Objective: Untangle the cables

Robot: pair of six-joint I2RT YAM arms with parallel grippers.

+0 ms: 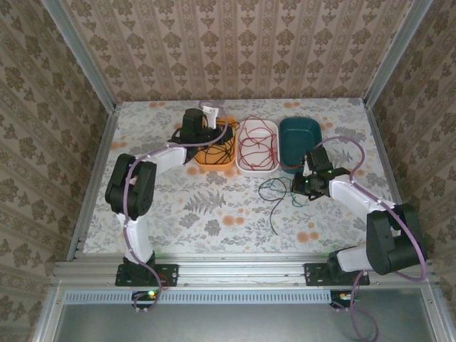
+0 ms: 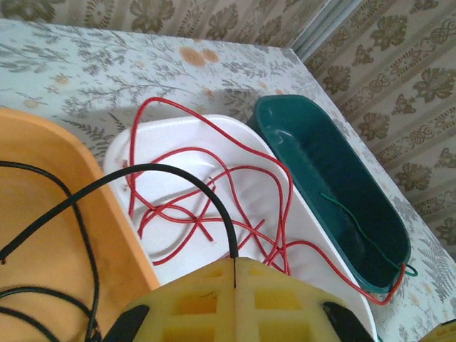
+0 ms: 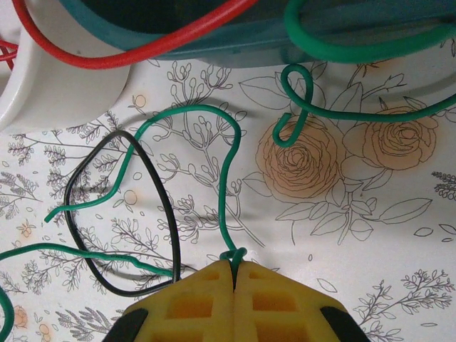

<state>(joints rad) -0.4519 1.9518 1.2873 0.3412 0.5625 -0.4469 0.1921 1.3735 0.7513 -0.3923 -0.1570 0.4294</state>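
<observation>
From above, 3 trays sit in a row at the table's (image 1: 206, 214) 12 o'clock side: the orange tray (image 1: 211, 159) toward 11, the white tray (image 1: 256, 169) at 12, the teal tray (image 1: 299, 139) toward 1. The left gripper (image 1: 205, 132) hangs over the orange tray, where the black cable (image 1: 218, 148) lies. The red cable (image 1: 258, 142) is looped in the white tray. The right gripper (image 1: 299, 184) is low at 3 o'clock, at the green cable (image 1: 273, 187), which lies loose on the table; the jaws of both are too small to judge here.

At the left wrist, the left gripper (image 2: 235, 263) has its yellow pads pressed together on the black cable (image 2: 171, 173), which arches toward 9 o'clock over the orange tray (image 2: 43, 214). The red cable (image 2: 214, 214) sprawls in the white tray (image 2: 331, 285), 1 strand reaching the teal tray (image 2: 320, 164) at 3 o'clock, which holds a green strand (image 2: 356, 221).

At the right wrist, the right gripper (image 3: 234, 267) is pinched together on the green cable (image 3: 226, 178), which rises toward 12 and curls to 9. A black loop (image 3: 165, 206) lies on the table at 9 o'clock, crossing the green. At 12, the teal tray (image 3: 249, 50) has the red cable (image 3: 128, 55) and a green loop against it; the white tray (image 3: 43, 92) is at 10.
</observation>
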